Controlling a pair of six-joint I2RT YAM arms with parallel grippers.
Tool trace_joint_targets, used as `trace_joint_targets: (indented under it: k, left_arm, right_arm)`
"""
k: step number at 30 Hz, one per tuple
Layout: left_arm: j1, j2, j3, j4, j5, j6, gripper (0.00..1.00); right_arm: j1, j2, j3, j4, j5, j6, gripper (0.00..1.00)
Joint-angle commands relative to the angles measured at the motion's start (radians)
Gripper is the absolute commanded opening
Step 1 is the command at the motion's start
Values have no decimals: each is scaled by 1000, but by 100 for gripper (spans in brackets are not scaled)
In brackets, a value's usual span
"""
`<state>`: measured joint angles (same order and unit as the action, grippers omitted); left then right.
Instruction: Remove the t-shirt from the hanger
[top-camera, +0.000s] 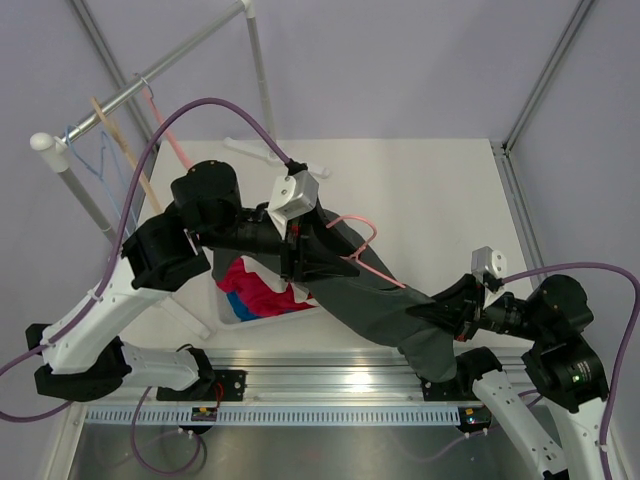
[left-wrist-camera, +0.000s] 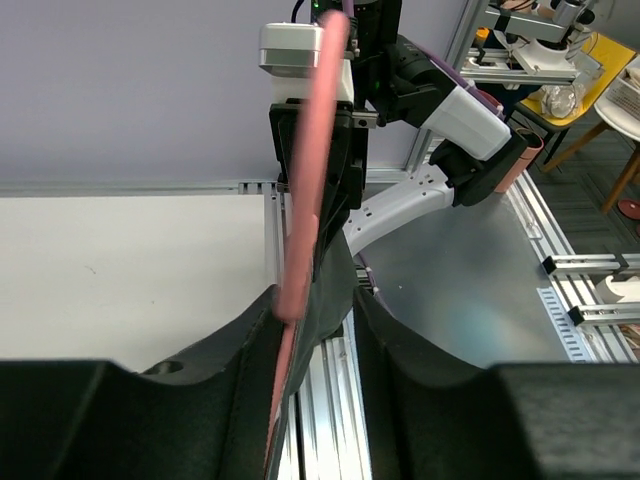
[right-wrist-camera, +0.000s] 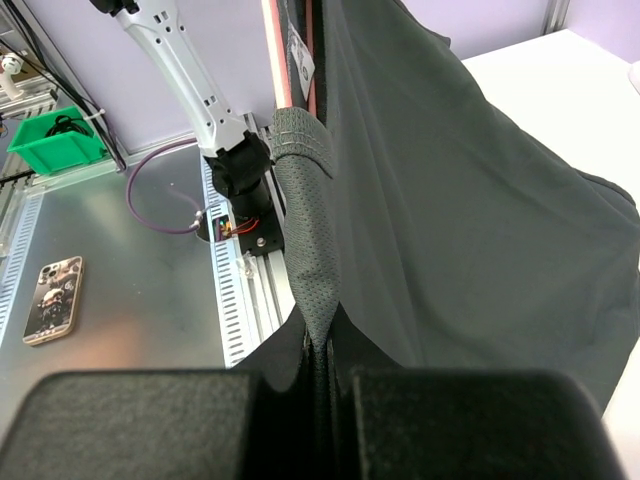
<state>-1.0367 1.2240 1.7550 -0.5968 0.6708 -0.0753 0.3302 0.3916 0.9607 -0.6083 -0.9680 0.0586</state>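
Note:
The dark grey t-shirt (top-camera: 375, 300) hangs stretched between my two grippers above the table's front edge. The thin light-pink hanger (top-camera: 372, 262) is still inside it, its hook poking out near the collar. My left gripper (top-camera: 298, 250) is at the hanger. In the left wrist view the hanger (left-wrist-camera: 310, 150) and a fold of t-shirt (left-wrist-camera: 338, 285) lie against one finger of the left gripper (left-wrist-camera: 318, 300), with a gap to the other, so the jaws are open. My right gripper (right-wrist-camera: 325, 345) is shut on the t-shirt (right-wrist-camera: 450, 180) beside the collar.
A white bin (top-camera: 224, 312) with a red-and-blue garment (top-camera: 258, 296) sits under the left arm. A clothes rail (top-camera: 150, 85) with other hangers (top-camera: 105, 155) stands at the back left. A phone (right-wrist-camera: 55, 300) and a green box (right-wrist-camera: 50, 140) lie on the metal bench.

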Motion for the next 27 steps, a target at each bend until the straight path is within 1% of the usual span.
trace_joint_targets:
  k: [1, 2, 5, 6, 7, 9, 10, 11, 12, 13, 14, 15, 16, 17, 19, 23, 25, 26, 27]
  left_arm:
    - [-2, 11, 1, 64, 52, -32, 31]
    - [-2, 11, -3, 69, 44, -41, 29]
    - [-2, 19, -3, 72, 33, -57, 17]
    - [-3, 20, -3, 71, 24, -60, 11]
    - [-2, 19, -3, 72, 7, -64, 0]
    - [-2, 14, -6, 75, -36, -72, 0]
    - [-2, 9, -6, 77, -51, -75, 0]
    - [-2, 5, -6, 80, -106, -84, 0]
    - [-2, 2, -5, 86, -146, -92, 0]
    - [-2, -3, 0, 89, -227, -101, 0]
    - [-2, -4, 4, 91, -255, -103, 0]
    - [-2, -6, 9, 95, -278, -106, 0]
    - [-2, -4, 20, 95, -315, -118, 0]
    - [-2, -4, 29, 95, -326, -122, 0]
    - [-2, -3, 64, 74, -355, -129, 0]
    - [-2, -35, 77, 52, -430, -129, 0]
    - [-2, -46, 74, 42, -448, -126, 0]
    - [-2, -52, 78, 14, -454, -123, 0]
    - [-2, -54, 81, -1, -465, -116, 0]
  right_arm:
    - [4, 15, -4, 77, -3, 38, 0]
    - [3, 18, -4, 79, -3, 38, 0]
    - [4, 33, -8, 90, 8, 49, 0]
    - [3, 38, -8, 94, 9, 50, 0]
    - [3, 39, -10, 94, 14, 55, 0]
    - [4, 44, -10, 99, 29, 63, 0]
    - [4, 46, -8, 102, 67, 72, 0]
    - [4, 47, -8, 107, 95, 79, 6]
    - [4, 56, 2, 102, 121, 89, 24]
    - [3, 64, 10, 94, 164, 87, 58]
    - [3, 84, 27, 73, 176, 86, 67]
    - [3, 92, 33, 62, 186, 80, 73]
    - [4, 101, 38, 56, 196, 75, 82]
    - [4, 107, 36, 44, 209, 72, 85]
    - [3, 105, 29, 41, 261, 67, 89]
    - [4, 110, 19, 53, 327, 67, 89]
    - [3, 113, 21, 38, 400, 75, 84]
    - [3, 113, 23, 32, 452, 78, 76]
    - [4, 113, 21, 27, 475, 83, 72]
